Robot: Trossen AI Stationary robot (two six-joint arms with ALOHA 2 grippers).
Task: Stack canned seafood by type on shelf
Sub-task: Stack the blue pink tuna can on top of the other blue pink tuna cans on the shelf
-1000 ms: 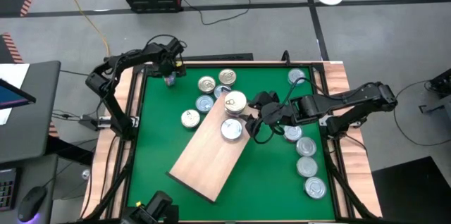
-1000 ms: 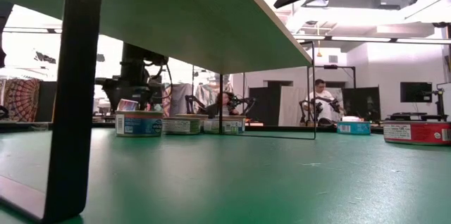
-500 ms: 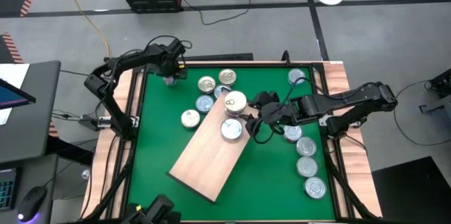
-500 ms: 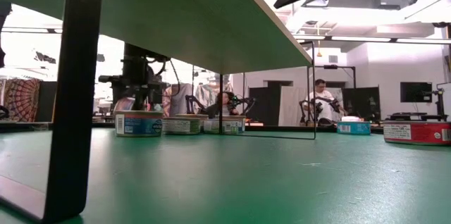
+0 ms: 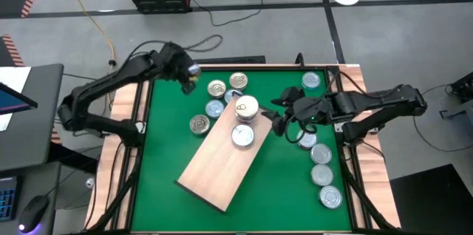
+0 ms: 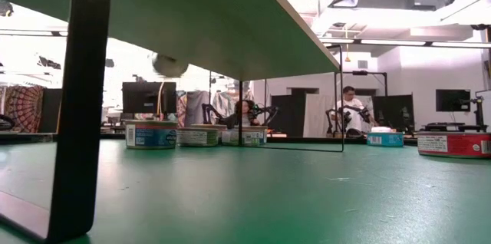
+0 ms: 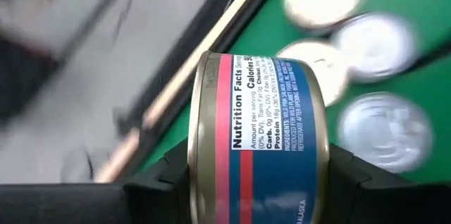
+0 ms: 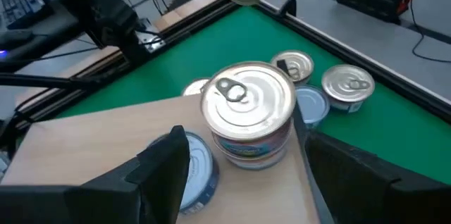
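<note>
Lifted off the far-left table corner, the left gripper [image 7: 257,182] now pinches a blue-labelled tin [image 7: 257,136] sideways, ready for carrying to the shelf [image 5: 222,165]. Right gripper [image 5: 279,119], fingers spread, has drawn back rightward from the stacked tins [image 5: 246,107].

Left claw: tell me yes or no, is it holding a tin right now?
Yes. In the left wrist view the left claw grips a blue-and-red labelled tin between its two dark fingers, lifted off the green table.

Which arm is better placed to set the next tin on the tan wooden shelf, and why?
Left. The left gripper already clamps a blue-and-red labelled round metal tin, raised near the table's far-left corner. The right gripper stands open and empty by the shelf.
</note>
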